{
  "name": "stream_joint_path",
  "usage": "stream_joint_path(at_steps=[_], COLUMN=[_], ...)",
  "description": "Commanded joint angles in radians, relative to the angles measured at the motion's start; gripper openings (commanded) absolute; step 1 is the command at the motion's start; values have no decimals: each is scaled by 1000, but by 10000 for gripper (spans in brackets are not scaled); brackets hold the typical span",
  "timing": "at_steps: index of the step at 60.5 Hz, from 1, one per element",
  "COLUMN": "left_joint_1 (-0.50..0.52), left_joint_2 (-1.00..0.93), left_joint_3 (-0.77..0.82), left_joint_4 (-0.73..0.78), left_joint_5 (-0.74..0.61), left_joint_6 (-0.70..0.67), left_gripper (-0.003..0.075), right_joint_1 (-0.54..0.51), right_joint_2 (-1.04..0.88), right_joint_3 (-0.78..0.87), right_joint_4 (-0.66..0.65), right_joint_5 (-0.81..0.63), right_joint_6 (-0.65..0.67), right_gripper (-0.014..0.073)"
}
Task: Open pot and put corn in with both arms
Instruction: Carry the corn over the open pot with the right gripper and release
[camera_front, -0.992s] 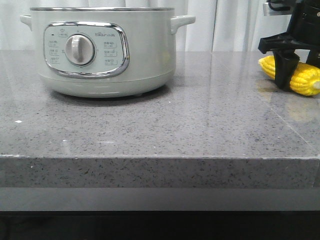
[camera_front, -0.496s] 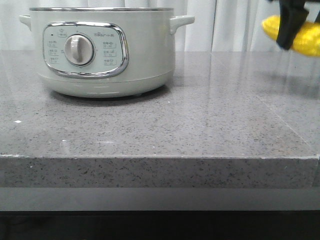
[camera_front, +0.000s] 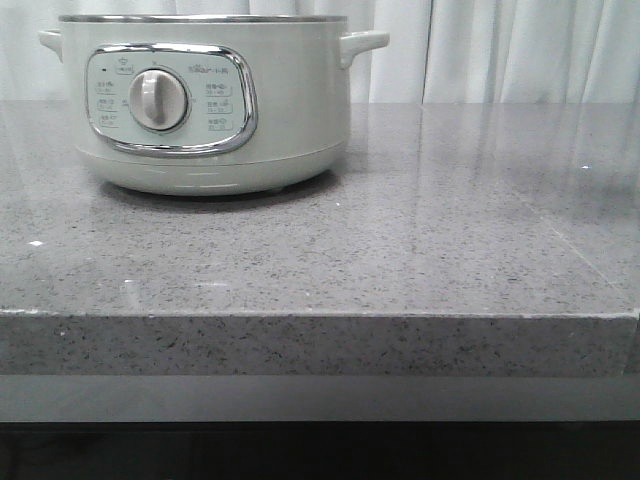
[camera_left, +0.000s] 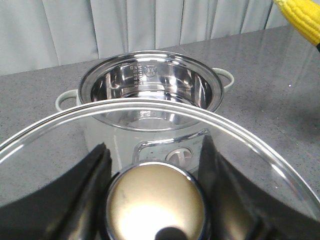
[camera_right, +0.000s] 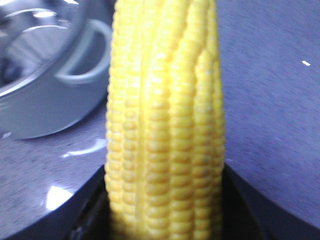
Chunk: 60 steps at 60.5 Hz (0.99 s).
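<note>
- Steel gleams bare inside the pot (camera_left: 150, 92): it stands open on the grey stone counter (camera_front: 400, 250), and your left gripper (camera_left: 155, 195) is clamped on the brass-coloured knob (camera_left: 155, 202) of the glass lid (camera_left: 260, 155), holding it in front of the pot.
- Your right gripper (camera_right: 165, 220) pinches the corn (camera_right: 162, 125) between its black fingers, lifted clear of the counter and off to one side of the pot, beside its side handle (camera_right: 87, 55).
- You are, I judge, in the carry: the next move calls for swinging the cob over the rim and releasing it low inside.
- Note that the front view shows only pot and counter, neither arm nor corn; the left wrist view catches the cob's tip at its upper corner.
</note>
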Motion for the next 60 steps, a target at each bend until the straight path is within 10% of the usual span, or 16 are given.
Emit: stream_joint_path(at_steps=[1,60], left_joint_1=[-3,-3], left_joint_2=[-3,-3], left_joint_3=[-34,-34], left_joint_4=[-2,-2], left_joint_5=[-148,-148], left_joint_6=[-3,-3], left_gripper=[207,207], right_joint_1=[52,307], right_joint_2=[-43,575], right_joint_3=[-34,-644], right_joint_4=[34,59], right_joint_5=[-86,-160], right_joint_6=[-46,-97], right_gripper=[319,319])
